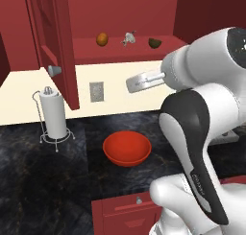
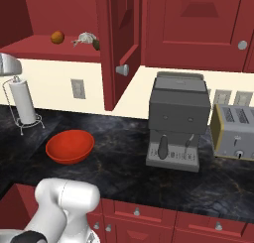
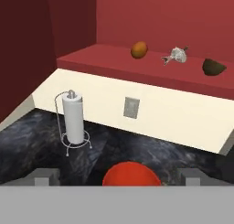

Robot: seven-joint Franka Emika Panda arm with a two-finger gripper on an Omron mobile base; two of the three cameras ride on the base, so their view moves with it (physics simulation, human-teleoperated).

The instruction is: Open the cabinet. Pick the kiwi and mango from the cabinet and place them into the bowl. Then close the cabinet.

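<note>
We find the cabinet [image 1: 53, 47] with both doors swung out, so the shelf [image 3: 151, 70] lies exposed and reachable from the front. On it we see the mango [image 1: 102, 39] at the left, a pale garlic bulb [image 1: 129, 38] in the middle, and the kiwi [image 1: 154, 42] at the right, all well apart from one another, which leaves room to take each fruit without disturbing its neighbour. The bowl [image 1: 126, 149] stands on the dark table [image 1: 43, 181], below the shelf and in front of the wall, so a fruit needs only a short drop once it is drawn out. It holds nothing as yet. We hold the gripper [image 3: 116, 177] above the bowl, aimed at the wall below the shelf; its fingers [image 3: 45, 176] stand at full spread and grip nothing. We judge the mango or kiwi pick to be the next step. A paper-towel stand [image 1: 54, 115] sits left of the bowl, clear of the likely path.
</note>
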